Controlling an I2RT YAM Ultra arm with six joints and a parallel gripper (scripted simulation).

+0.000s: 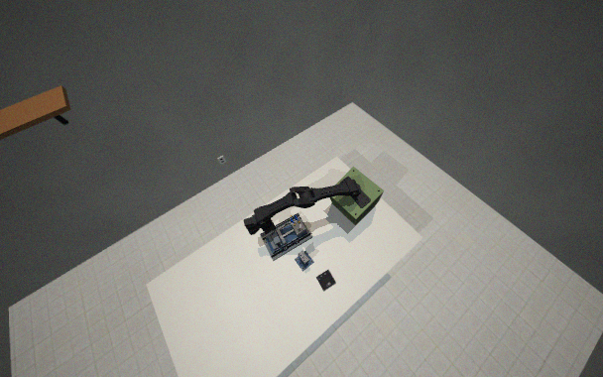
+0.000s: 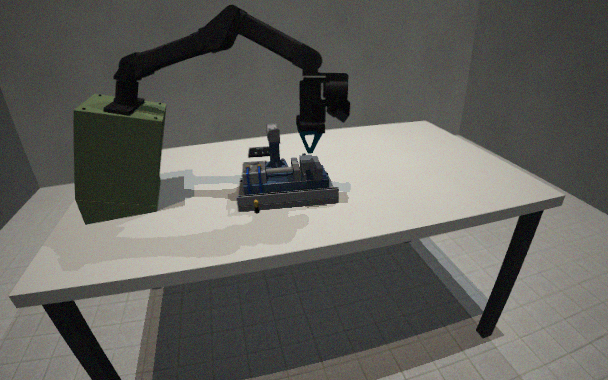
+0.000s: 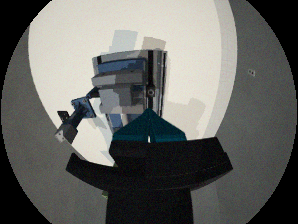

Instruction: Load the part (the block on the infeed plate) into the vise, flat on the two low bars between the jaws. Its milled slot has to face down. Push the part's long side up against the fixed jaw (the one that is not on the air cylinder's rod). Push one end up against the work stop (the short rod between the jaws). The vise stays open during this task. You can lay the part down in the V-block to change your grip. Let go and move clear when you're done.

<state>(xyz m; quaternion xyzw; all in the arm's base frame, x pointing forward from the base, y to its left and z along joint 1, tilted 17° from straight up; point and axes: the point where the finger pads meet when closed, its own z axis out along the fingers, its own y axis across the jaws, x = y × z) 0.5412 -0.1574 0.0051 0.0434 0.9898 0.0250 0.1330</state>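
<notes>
My gripper [image 2: 310, 151] [image 3: 149, 112] is shut with nothing between its teal fingertips. It hangs above the vise [image 1: 274, 255] [image 2: 287, 200], near the fixed-jaw end. The fixed jaw [image 3: 117, 77] lies across the vise's far end in the wrist view. A grey block [image 3: 115, 99], which looks like the part, lies beside it between the jaws. Its slot, the work stop and the low bars cannot be made out, so its exact contact is unclear. The dark infeed plate [image 1: 325, 279] shows no block on it. The V-block [image 1: 303, 257] [image 2: 273, 134] stands beside the vise on its blue stand.
The green pedestal [image 1: 364, 198] [image 2: 117, 160] carries the arm's base. The air cylinder [image 2: 254, 172] is at the vise's pedestal end. A small yellow-topped fitting [image 2: 256, 204] sticks out at the vise's side. The V-block's stand rises close beside the vise.
</notes>
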